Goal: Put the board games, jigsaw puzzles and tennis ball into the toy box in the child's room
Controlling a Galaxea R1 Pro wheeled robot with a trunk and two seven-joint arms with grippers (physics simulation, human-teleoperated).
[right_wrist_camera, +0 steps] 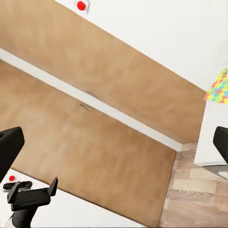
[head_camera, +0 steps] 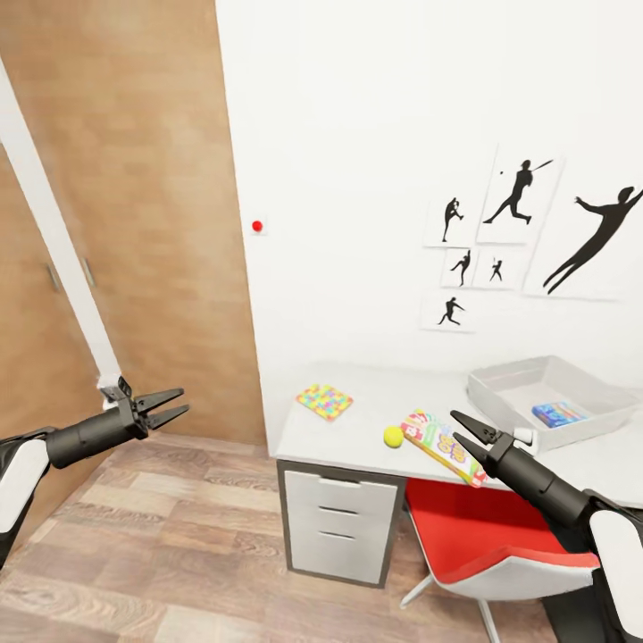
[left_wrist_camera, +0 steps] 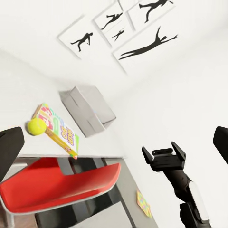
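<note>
Right claw (head_camera: 466, 432) open well short of board game (head_camera: 442, 446); carton lies diagonally.

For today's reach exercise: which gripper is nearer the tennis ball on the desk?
Right. The right gripper hovers open in mid-air, well short of the ball. The left gripper hangs open off the desk's left side, over the floor.

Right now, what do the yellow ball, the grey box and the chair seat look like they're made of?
The tennis ball looks fuzzy felt: matte yellow-green, no shine. The toy box looks like hard plastic, maybe card: smooth, pale grey, thin sloping walls. The chair seat looks like moulded plastic: glossy red inside, white shell outside. It's a simulator render, so these are guesses.
</note>
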